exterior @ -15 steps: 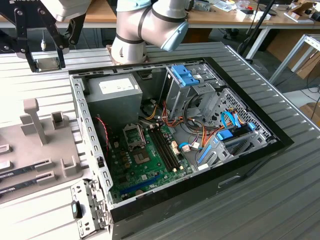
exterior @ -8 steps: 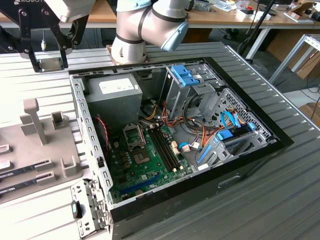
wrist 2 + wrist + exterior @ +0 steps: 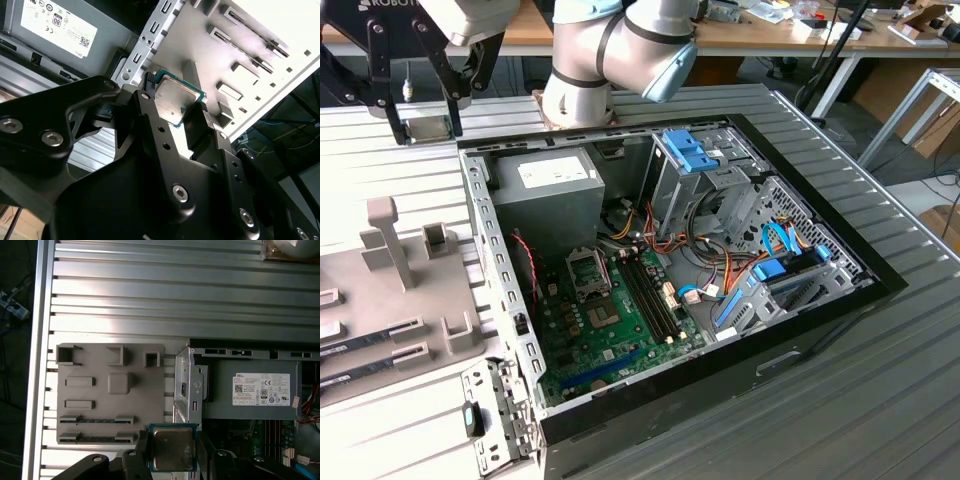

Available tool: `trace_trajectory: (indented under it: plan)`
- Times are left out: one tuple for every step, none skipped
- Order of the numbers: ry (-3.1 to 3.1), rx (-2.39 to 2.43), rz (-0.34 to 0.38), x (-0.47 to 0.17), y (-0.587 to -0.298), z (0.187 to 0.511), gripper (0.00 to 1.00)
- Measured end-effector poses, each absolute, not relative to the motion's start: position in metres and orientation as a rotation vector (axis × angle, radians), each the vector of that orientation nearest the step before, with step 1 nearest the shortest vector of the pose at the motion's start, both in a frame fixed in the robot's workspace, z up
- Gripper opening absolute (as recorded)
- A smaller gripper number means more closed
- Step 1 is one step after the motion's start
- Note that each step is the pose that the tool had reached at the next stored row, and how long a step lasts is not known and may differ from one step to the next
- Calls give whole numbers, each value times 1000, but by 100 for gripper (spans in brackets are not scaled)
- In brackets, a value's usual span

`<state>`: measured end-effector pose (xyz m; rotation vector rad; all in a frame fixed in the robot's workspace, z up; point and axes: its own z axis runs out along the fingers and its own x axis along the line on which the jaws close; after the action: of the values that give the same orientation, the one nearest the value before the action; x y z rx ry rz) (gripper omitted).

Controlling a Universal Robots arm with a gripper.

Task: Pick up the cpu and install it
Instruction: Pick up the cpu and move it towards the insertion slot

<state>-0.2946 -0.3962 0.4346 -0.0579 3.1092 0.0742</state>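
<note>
- Exterior view: the gripper point(image 3: 425, 115) hangs by the far left corner of the open computer case point(image 3: 880, 280); open air surrounds it.
- Second wrist view: its fingers point(image 3: 150, 107) clamp the cpu point(image 3: 175, 102) by opposite edges.
- First wrist view: the cpu hangs over the case's rim, just right of the grey fixture plate point(image 3: 110, 390).

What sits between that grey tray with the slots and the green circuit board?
The computer case's metal side wall stands between the tray and the circuit board, in the exterior view.
</note>
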Motion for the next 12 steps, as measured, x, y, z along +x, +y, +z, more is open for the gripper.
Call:
trace_trajectory:
  plan:
    - [3109,-58,74,-293,-396,434,47]
    - [3109,-58,74,-292,-396,434,47]
    - [3109,-58,74,-292,-396,434,47]
    - [3109,-58,74,-291,-396,434,47]
    - [3109,-58,74,-290,-396,434,47]
    - [3109,-58,74,-289,-396,434,47]
    - [3109,-58,74,-288,-396,433,47]
    - [3109,-58,74,-288,-396,433,47]
    - [3109,-58,74,-287,-396,433,47]
    - [3109,-58,74,-286,-396,433,47]
    - [3109,-58,74,-286,-396,433,47]
    - [3109,-58,74,-285,-396,433,47]
